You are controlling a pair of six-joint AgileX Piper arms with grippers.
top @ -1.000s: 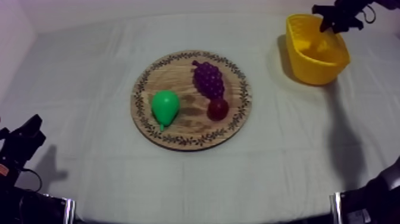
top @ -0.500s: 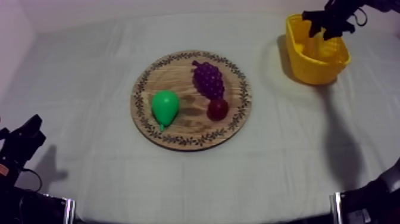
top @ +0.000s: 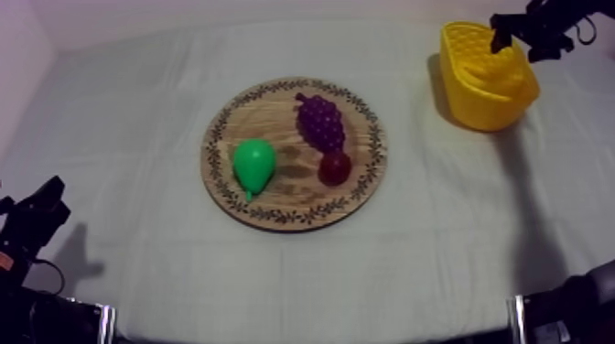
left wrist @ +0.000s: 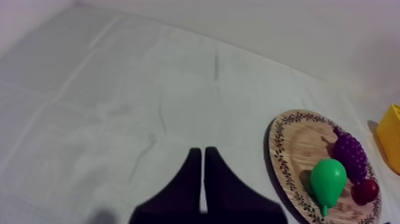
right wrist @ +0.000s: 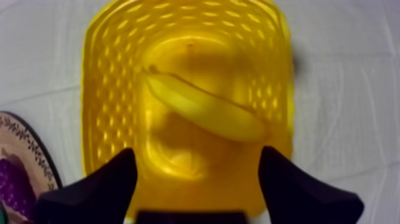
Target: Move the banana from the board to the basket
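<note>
Banana, the curved yellow toy fruit (right wrist: 202,110), lies slantwise inside the yellow lattice-walled plastic basket (right wrist: 98,89), free of my fingers. My right gripper (right wrist: 196,161) hangs above that basket, its two black fingers spread wide with nothing between them. Well apart from the basket sits the round wooden board with a patterned rim (top: 275,114), carrying a green toy pear (top: 253,165), a purple bunch of grapes (top: 320,123) and a small red fruit (top: 335,167). Farthest from the basket, my left gripper (left wrist: 203,161) rests low over the grey-white cloth (left wrist: 119,89), fingers pressed together in a narrow wedge.
</note>
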